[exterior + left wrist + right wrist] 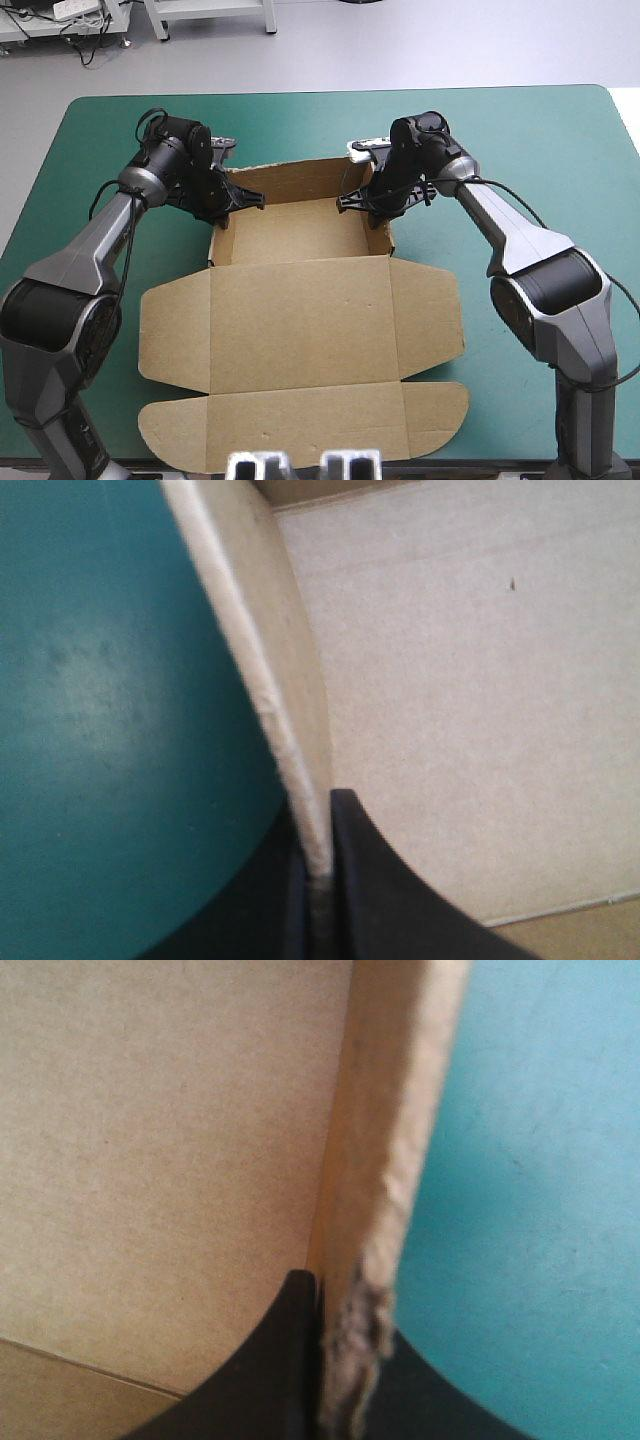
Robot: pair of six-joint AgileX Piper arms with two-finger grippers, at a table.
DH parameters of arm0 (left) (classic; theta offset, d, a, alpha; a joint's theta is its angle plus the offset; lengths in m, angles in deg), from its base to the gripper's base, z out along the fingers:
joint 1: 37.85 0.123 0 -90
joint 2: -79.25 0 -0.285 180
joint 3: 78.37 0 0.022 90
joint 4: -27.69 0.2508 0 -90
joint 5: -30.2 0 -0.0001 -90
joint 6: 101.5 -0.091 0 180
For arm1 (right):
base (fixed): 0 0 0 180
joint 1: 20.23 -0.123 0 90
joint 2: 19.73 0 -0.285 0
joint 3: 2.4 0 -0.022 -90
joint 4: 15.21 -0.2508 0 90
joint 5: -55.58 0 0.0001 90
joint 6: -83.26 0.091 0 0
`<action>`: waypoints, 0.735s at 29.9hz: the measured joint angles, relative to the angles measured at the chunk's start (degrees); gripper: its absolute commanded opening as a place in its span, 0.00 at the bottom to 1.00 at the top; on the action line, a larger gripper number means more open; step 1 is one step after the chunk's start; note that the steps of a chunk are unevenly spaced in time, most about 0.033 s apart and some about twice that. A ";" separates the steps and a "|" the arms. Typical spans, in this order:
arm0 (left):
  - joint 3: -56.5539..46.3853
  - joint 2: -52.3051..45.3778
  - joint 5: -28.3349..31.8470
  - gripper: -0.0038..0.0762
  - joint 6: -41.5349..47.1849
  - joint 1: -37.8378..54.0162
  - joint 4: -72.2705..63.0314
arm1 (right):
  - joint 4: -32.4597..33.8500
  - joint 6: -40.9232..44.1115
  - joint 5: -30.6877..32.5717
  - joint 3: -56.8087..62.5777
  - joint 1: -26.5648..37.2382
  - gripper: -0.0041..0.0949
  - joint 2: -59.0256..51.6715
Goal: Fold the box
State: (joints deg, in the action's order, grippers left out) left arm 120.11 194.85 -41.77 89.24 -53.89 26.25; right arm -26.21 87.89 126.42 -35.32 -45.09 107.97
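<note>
Teal-green cover [520, 160] is stretching across the table, and the brown box [300, 330] is lying at its middle. The far half is standing up as an open tray, and the lid [300, 420] is lying flat toward the near edge. Toward the tray's near end the left gripper [236, 203] is pinching the left wall [280, 680], its black fingers all but meeting on the board. Opposite, the right gripper [362, 205] is clamping the right wall [385, 1140] likewise, one finger inside the tray, one outside.
</note>
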 measured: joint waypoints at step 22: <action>4.83 4.31 1.05 0.57 0.38 -0.54 -0.91 | 0.30 -3.34 -0.83 -0.54 -0.43 0.52 1.10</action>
State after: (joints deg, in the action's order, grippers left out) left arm 124.94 199.16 -40.73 89.61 -54.43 25.34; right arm -25.91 84.54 125.59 -35.85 -45.52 109.07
